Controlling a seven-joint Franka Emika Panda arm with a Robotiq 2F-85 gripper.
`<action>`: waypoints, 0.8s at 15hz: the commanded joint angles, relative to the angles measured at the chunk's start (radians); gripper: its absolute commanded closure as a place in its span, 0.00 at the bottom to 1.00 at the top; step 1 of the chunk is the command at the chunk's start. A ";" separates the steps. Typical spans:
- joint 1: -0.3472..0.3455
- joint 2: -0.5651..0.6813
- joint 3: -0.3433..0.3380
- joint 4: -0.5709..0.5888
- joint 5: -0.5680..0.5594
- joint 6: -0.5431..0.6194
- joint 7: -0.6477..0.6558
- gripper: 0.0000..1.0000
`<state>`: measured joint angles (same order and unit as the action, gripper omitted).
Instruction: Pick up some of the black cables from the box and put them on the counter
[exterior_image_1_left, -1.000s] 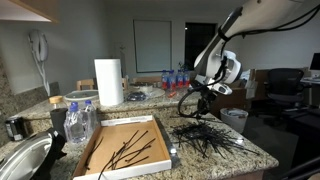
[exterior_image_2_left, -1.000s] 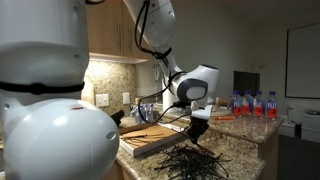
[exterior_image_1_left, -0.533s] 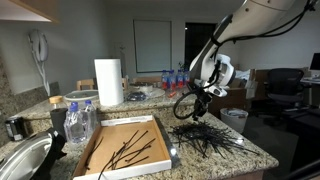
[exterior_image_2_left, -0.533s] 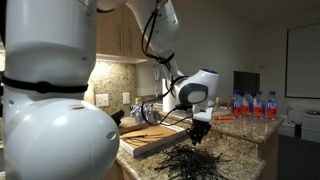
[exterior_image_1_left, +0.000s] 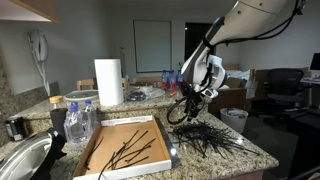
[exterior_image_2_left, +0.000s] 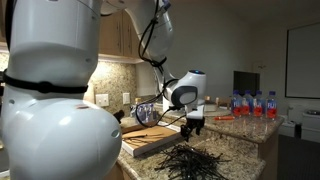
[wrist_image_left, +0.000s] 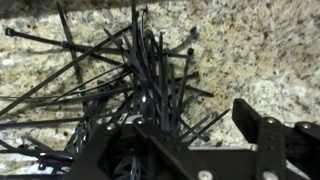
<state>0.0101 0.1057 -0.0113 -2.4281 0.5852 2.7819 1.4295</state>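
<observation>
One box (exterior_image_1_left: 148, 131), many black cables (exterior_image_1_left: 206, 141)

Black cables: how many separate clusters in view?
2: loose strands in the box; bigger pile on the counter. More could be hidden.

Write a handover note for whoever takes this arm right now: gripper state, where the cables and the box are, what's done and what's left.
The gripper is open and holds nothing; it hangs just above the pile.
The pile of black cables lies on the counter, beside the box.
In the box, a few loose cables lie on the floor.
Done: a good bunch is out on the counter.
Left: probably little, since the job asks only for some. Lift clear, or fetch another bunch if wanted.
</observation>
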 joint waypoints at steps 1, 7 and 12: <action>0.078 -0.082 0.030 -0.061 -0.158 0.091 0.091 0.00; 0.190 -0.068 0.077 0.073 -0.597 -0.007 0.296 0.00; 0.202 -0.036 0.171 0.203 -0.447 -0.190 0.054 0.00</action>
<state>0.2172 0.0536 0.1144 -2.2884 0.0218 2.7034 1.6569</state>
